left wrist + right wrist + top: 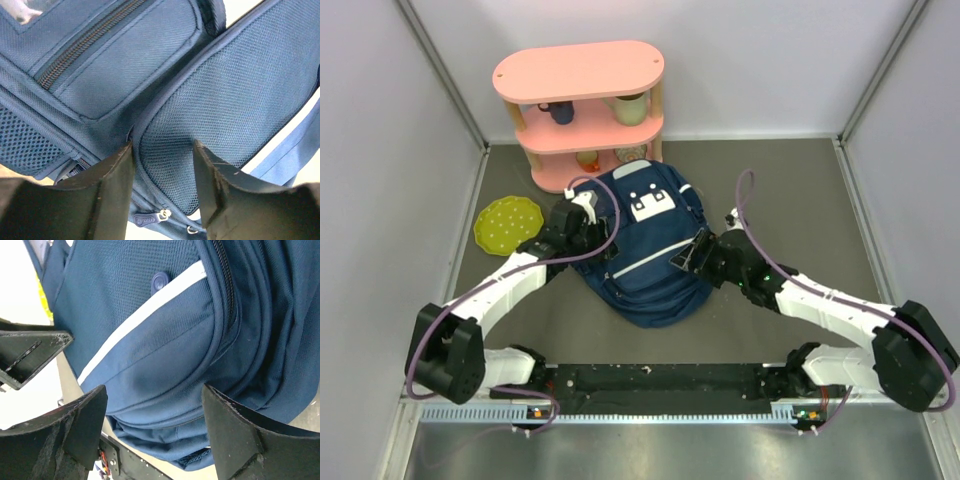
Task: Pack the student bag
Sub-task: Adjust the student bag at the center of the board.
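The student bag (645,250), navy with a white stripe and a white buckled patch, lies in the middle of the table. My left gripper (582,215) is at its upper left side. In the left wrist view that gripper (162,150) is open, its fingers straddling the piped edge of the bag's front panel (225,100), with a zipper pull (145,219) just below. My right gripper (688,255) is against the bag's right side. Seen from the right wrist, this gripper (155,395) is open wide around the bulging front pocket (150,355) without pinching it.
A pink two-tier shelf (580,75) stands behind the bag, holding a dark mug (558,110) and a cream cup (630,107). A green plate (507,222) lies left of the bag beside the left arm. Grey walls close in both sides.
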Motion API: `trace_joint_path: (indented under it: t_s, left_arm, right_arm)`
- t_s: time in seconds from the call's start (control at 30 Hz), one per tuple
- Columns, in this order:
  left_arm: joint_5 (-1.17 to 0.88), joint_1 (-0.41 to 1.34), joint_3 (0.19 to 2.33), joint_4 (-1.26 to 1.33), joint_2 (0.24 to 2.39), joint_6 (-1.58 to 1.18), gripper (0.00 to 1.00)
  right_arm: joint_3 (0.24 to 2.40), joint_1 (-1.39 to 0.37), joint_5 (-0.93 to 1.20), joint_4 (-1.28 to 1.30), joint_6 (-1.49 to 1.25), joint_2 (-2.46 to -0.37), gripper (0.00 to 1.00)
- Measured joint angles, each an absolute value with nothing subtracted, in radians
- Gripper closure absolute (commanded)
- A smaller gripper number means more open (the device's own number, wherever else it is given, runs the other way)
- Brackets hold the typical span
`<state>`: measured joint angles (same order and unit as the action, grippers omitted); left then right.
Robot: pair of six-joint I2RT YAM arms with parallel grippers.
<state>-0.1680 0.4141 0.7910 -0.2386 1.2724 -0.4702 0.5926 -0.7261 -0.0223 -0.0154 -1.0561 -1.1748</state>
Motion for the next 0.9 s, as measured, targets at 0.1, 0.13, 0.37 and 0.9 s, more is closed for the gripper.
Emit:
trace_joint_path:
  t_s: [0.1,0.13,0.37,0.9]
  left_arm:
    - [-0.166,0.405,0.791,-0.241,1.285,-0.463,0.77]
    - [-0.167,0.402,0.791,-0.242,1.288,-0.467,0.82]
    - [-0.235,0.400,0.776,-0.205,1.289,-0.537,1.00]
    - [-0.083,0.600,0.566,-0.015,1.126,-0.952,1.00]
  right_arm:
    - [0.616,-0.702,-0.012,-0.017,-1.050,-1.219,0.30]
    - [0.624,-0.694,-0.009,-0.017,-1.047,-1.235,0.30]
    - [0.645,-0.632,0.019,-0.028,-1.020,-1.309,0.33]
    - [0.782,-0.453,0.142,0.012,-0.859,-1.412,0.25]
